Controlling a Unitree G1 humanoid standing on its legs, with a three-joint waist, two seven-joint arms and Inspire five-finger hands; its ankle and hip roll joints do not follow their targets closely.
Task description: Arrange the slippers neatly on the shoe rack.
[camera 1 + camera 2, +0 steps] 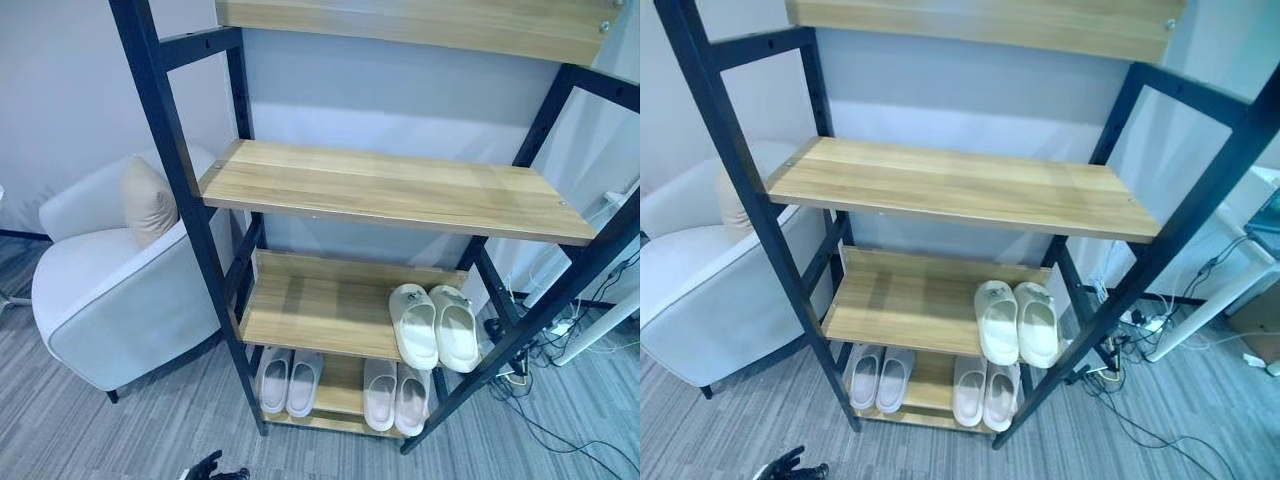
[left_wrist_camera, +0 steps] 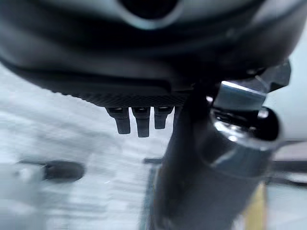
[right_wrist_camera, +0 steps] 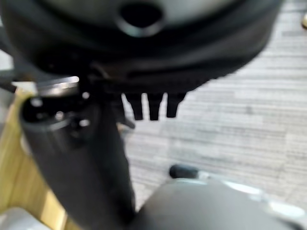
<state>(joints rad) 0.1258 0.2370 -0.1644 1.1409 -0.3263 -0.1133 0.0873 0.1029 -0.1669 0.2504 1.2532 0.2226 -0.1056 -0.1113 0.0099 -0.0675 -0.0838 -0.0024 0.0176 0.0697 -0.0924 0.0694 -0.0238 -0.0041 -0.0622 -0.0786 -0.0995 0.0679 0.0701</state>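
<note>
Left robot hand (image 2: 139,120) hangs empty, fingers straight; right robot hand (image 3: 151,108) likewise, over the carpet. I count the white slippers (image 1: 435,325) paired at the right end of the shoe rack's (image 1: 390,190) middle shelf, two pale pairs (image 1: 288,380) and (image 1: 395,395) on the bottom shelf. Arrangement looks finished to me.

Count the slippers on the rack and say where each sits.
6: a cream pair at the lower shelf's right end, a pale pair bottom left, another pale pair bottom right. None seem hidden.

Shoe rack (image 1: 400,190): matt wood shelves, black metal frame.
</note>
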